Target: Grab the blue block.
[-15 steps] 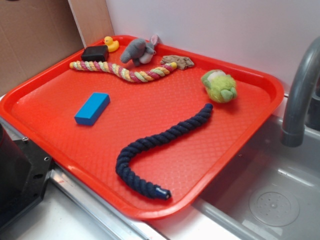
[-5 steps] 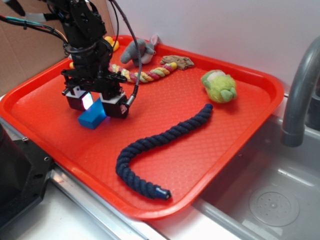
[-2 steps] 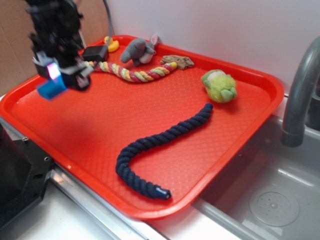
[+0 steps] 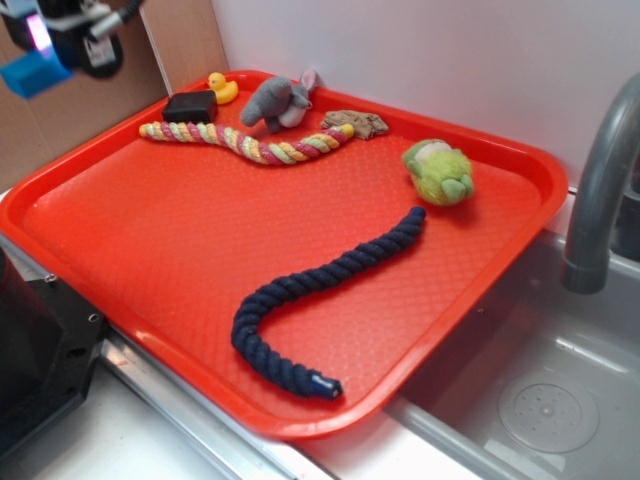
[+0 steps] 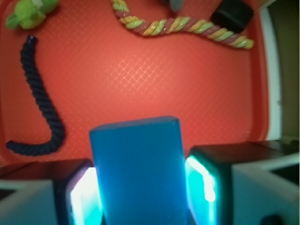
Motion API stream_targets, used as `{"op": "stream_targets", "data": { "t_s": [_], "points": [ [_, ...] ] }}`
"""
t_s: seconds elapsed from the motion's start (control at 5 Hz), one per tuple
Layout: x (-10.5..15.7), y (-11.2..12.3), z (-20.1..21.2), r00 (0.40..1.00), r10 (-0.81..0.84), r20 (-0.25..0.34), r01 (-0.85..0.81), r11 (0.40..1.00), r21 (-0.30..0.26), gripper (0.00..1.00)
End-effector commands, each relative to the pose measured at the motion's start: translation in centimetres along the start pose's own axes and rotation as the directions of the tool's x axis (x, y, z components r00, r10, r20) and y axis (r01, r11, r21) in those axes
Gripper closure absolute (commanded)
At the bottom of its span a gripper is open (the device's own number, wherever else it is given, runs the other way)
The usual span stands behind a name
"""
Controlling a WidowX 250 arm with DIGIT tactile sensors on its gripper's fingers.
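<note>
The gripper (image 4: 45,45) is clamped on the blue block (image 4: 35,72), high above the left part of the red tray (image 4: 520,160). Much of the block sticks out past the pads (image 5: 199,180); a jolt could probably slide it free.

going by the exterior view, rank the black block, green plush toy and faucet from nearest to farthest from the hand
The hand holds the blue block at upper left, above the tray.
1. Black block: far-left corner of the tray.
2. Green plush toy: right part of the tray.
3. Faucet: past the tray's right edge.
</note>
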State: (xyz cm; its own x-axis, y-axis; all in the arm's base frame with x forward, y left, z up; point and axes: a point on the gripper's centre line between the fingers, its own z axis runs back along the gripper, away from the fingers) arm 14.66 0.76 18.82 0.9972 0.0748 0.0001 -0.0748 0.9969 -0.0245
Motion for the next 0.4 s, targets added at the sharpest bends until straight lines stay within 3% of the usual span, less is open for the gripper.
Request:
{"op": "stream_targets", "data": {
  "t_s": [0.0, 0.2],
  "points": [
    [0.46, 0.19, 1.13, 0.999, -0.026, 0.031, 0.026, 1.000, 0.011, 1.00],
    [0.62, 0.39, 0.52, 1.000, -0.025, 0.006, 0.025, 1.000, 0.015, 1.00]
  ]
}}
